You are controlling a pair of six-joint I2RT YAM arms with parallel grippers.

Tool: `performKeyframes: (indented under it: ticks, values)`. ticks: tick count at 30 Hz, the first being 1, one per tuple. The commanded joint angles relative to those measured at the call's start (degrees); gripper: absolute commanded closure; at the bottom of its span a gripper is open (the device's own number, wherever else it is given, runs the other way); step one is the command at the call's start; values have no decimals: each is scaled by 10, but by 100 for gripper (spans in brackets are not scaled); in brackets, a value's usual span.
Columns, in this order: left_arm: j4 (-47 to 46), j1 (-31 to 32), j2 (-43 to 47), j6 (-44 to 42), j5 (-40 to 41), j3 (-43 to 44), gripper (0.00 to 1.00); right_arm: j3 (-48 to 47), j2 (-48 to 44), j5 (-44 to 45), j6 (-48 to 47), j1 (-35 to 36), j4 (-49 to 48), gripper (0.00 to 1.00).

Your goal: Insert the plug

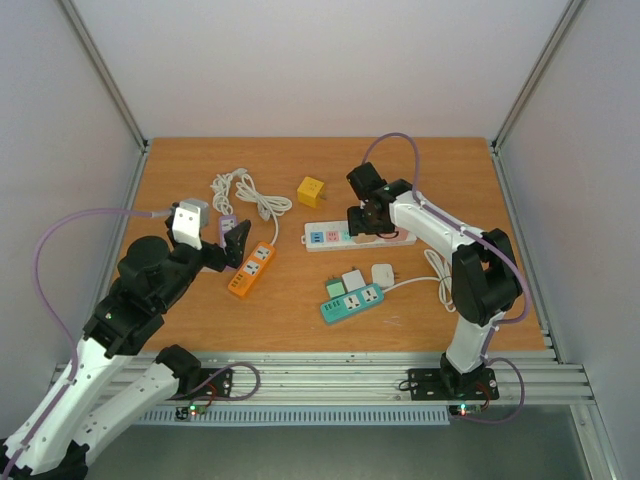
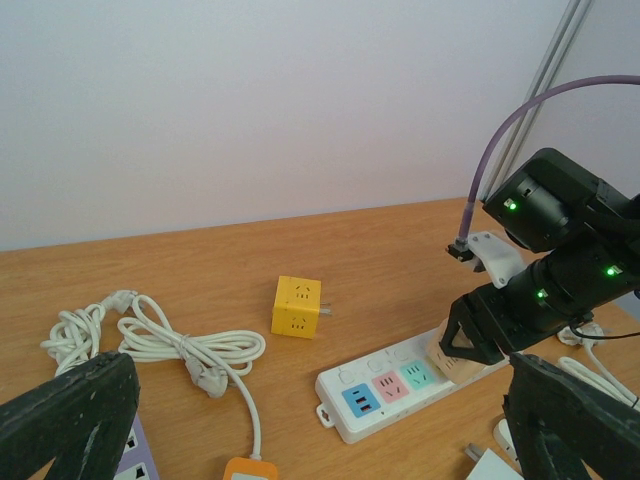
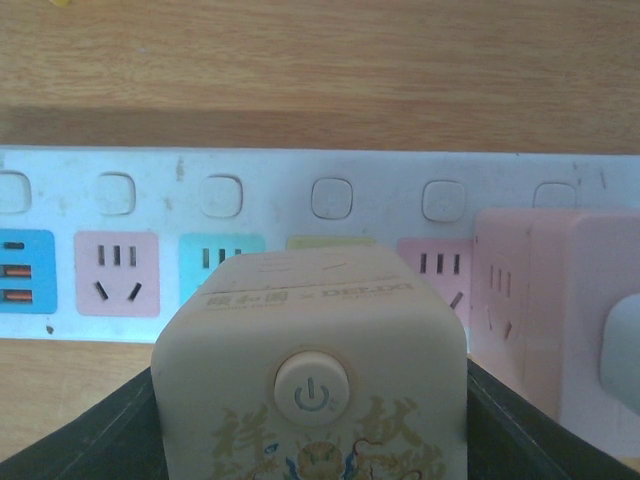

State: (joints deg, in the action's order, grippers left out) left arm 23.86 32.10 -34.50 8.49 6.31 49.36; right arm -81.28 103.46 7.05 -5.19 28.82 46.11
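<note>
While my right gripper (image 1: 363, 221) hangs over the white power strip (image 1: 335, 237) in the top view, my left gripper (image 1: 233, 243) hovers beside the orange strip (image 1: 252, 270). Left wrist: left jaws wide apart, empty. Right wrist: cream plug (image 3: 310, 370) clamped, at yellow socket (image 3: 330, 242).

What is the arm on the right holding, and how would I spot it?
Find the long white power strip lying right of centre on the wooden table. The right arm reaches down to it, jaws clamped on a cream cube adapter. Unlike the pink cube sitting on the strip beside it, this one is cream, with a round power button and gold artwork.
</note>
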Motion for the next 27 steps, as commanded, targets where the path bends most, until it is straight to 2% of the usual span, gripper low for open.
performKeyframes:
  ticks: [1,9,19,27]
  values:
    - [-26,-2,-1,-6,7,-2,1,-14,6,21,-4,-4,-26,64]
    - [-25,-2,-6,-6,8,-2,1,-12,15,48,1,-4,-21,64]
    - [-21,-2,-11,-8,11,0,1,-3,40,-3,6,-4,-27,63]
    - [-20,-2,-15,-8,11,1,1,-5,55,21,16,-4,-4,62]
